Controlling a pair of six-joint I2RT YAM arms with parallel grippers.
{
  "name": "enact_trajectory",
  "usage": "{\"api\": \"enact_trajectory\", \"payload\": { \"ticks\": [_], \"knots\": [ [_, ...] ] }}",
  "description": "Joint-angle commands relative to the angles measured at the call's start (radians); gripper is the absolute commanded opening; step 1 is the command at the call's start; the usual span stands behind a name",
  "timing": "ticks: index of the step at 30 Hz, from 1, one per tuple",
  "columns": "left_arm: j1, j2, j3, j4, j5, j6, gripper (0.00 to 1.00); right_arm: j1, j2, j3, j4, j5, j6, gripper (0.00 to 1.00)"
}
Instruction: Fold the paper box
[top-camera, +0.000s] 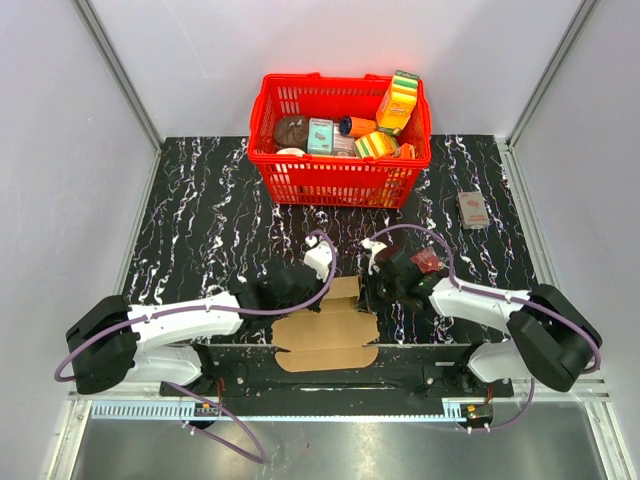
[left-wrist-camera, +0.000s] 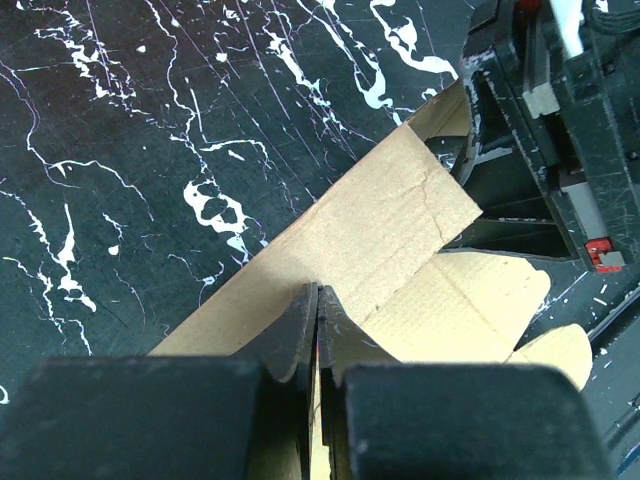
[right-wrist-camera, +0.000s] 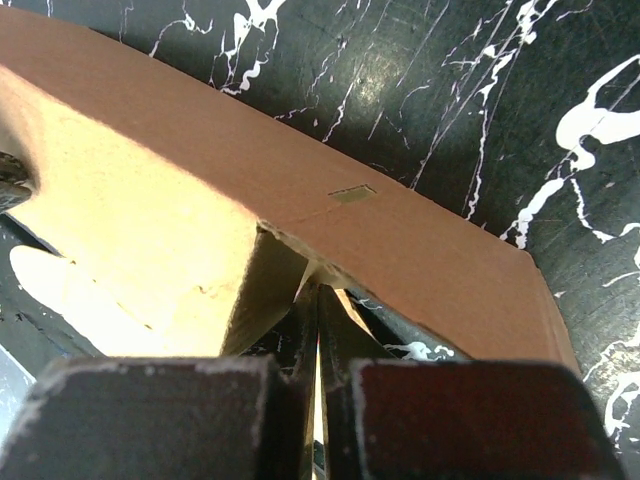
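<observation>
Brown corrugated cardboard mailer box lies half-flat, front-centre, btwn left gripper & right gripper, each pinched tight on its raised wall. I'd fold both ends up evenly, keeping the crease straight.

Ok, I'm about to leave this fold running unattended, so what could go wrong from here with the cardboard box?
1. The left claw and the right claw each pinch a thin raised wall of the paper box. An uneven pull could tear a wall or crease it in the wrong place.
2. The box's flat flaps lie at the near edge of the table, so a tug toward the arms might slide it off.
</observation>
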Motion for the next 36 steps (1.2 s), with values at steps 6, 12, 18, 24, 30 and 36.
{"api": "enact_trajectory", "payload": {
  "ticks": [6,12,18,24,30,36],
  "knots": [
    [-0.010,-0.001,-0.031,-0.004,-0.010,-0.012,0.00,-0.004,0.034,0.017,0.085,-0.043,-0.029,0.03],
    [-0.010,-0.006,-0.032,-0.006,-0.012,-0.015,0.00,-0.005,0.034,0.016,0.088,-0.066,-0.036,0.04],
    [-0.011,-0.014,-0.035,-0.015,-0.021,-0.016,0.00,-0.004,-0.082,0.003,0.030,-0.005,-0.015,0.05],
    [-0.011,-0.017,-0.035,-0.016,-0.030,-0.021,0.00,-0.004,-0.191,0.077,-0.208,0.122,0.019,0.20],
    [-0.011,-0.015,-0.034,-0.018,-0.030,-0.021,0.00,-0.004,-0.320,0.181,-0.449,0.257,0.022,0.31],
    [-0.011,-0.015,-0.031,-0.021,-0.033,-0.021,0.00,-0.004,-0.281,0.341,-0.691,0.399,-0.016,0.47]
  ]
}}
